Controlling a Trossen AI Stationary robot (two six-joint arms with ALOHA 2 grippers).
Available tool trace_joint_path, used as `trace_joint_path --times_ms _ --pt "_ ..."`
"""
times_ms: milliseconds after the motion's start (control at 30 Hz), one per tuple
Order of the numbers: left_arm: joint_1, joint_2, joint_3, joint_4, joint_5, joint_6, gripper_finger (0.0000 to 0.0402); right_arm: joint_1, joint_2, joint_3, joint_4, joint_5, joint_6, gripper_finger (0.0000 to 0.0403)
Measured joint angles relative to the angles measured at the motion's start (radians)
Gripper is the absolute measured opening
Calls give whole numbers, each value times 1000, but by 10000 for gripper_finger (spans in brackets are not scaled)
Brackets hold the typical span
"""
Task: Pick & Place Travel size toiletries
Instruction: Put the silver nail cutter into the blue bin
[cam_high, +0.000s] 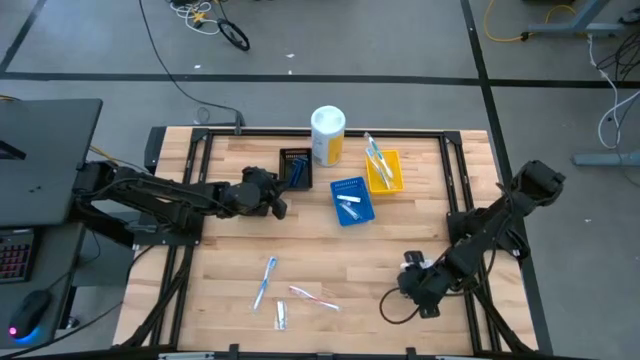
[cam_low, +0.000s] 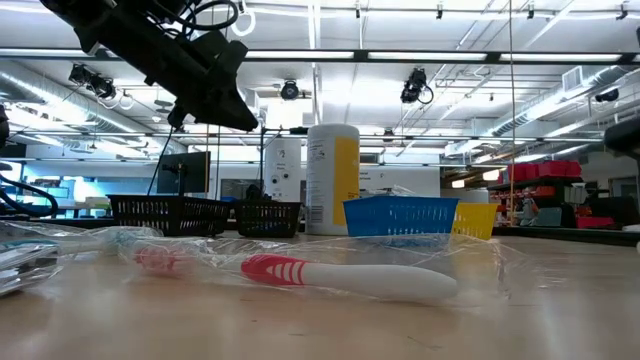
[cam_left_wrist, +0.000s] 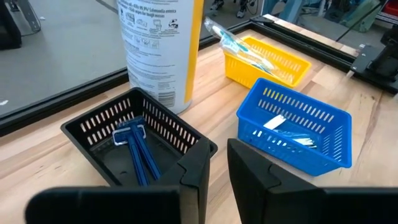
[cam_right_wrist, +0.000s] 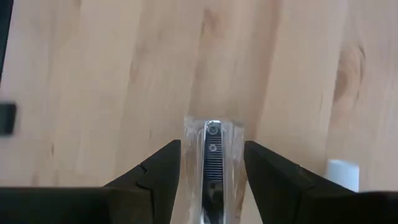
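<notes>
Clear plastic wraps the dark nail clipper that lies flat on the wooden surface (cam_right_wrist: 124, 74), near its front right corner. My right fingers (cam_right_wrist: 155, 171) stand wide apart, one on each side of it, and hold nothing yet. To do this well I would sink until both tips nearly touch the wood. I would keep the nail clipper centred in the gap and close slowly, because the slick wrap could let it skid or twist. I would want to clamp the nail clipper itself, not just the loose film.

My left fingers (cam_left_wrist: 194, 169) wait above the black tray (cam_left_wrist: 99, 118), parted only a little and empty. That tray already holds blue razors (cam_left_wrist: 140, 155), so I judge the nail clipper belongs in the blue tray instead.
</notes>
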Motion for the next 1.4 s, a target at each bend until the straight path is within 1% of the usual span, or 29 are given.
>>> trace_joint_path --times_ms 67,267,467,533,633,733,867,967,1033,1100,1233,1300,1400 --pt "0 0 0 -2 -1 1 63 0 3 0 -8 -10 35 186" --pt "0 0 0 -6 -2 3 63 7 63 0 -21 -33 38 186" --pt "0 0 0 -8 -5 4 63 7 126 5 -22 -13 31 182" --pt "0 0 0 -8 -6 3 63 7 128 4 -21 -4 11 169" --pt "0 0 0 -9 -6 4 63 6 128 3 -24 7 3 137" --pt "0 0 0 -10 -7 3 63 4 129 2 -24 13 44 105" --pt "0 0 0 -10 -8 3 63 4 129 1 -13 16 105 86" --pt "0 0 0 -10 -9 4 63 4 129 -2 35 47 137 80" --pt "0 0 0 -10 -9 4 63 -1 124 -3 99 96 142 79" --pt "0 0 0 -10 -9 4 63 -22 113 -4 197 195 137 78" --pt "0 0 0 -15 -8 4 63 -88 113 -2 406 444 76 78" --pt "0 0 0 -18 -9 3 63 -140 112 -1 512 576 5 78" --pt "0 0 0 -19 -8 3 63 -238 112 -1 620 777 -119 78"
